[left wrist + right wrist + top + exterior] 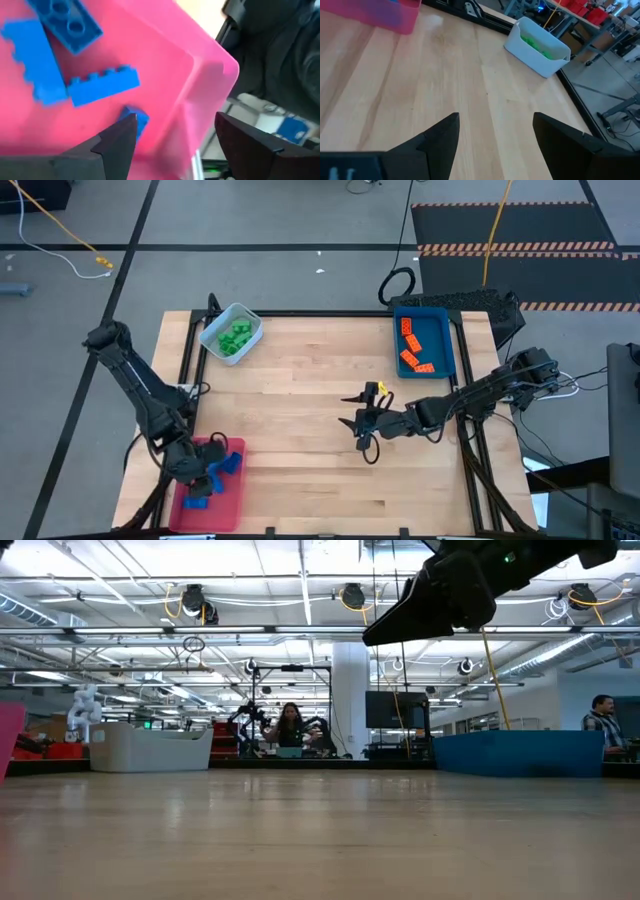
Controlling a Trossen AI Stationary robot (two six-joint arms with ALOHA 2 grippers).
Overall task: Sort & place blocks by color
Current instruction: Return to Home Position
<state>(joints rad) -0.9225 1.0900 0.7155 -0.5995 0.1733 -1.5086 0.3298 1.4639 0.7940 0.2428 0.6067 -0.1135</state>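
Several blue blocks [102, 86] lie flat in the red tray [232, 498] at the table's near left corner. My left gripper [210, 473] hangs open over that tray; in the left wrist view [175, 135] one finger stands inside the tray wall [200, 100] and the other outside it. Green blocks [235, 337] fill the pale tray [250, 320] at the far left. Orange blocks [412, 345] lie in the blue tray [447, 340] at the far right. My right gripper [352, 412] is open above the bare table centre [495, 135]. My left gripper has a small blue block [137, 117] lying on the tray floor, seen right at its inner fingertip [120, 137] in the left wrist view; I cannot tell how far apart they are or whether the finger touches it. My right gripper touches nothing.
Black rails [185, 350] frame the wooden table [300, 400]. The low view shows the pale tray [150, 747], the blue tray [520, 753] and the right arm [470, 585] overhead. People [290, 730] are in the room beyond. The table's middle and near side are bare wood.
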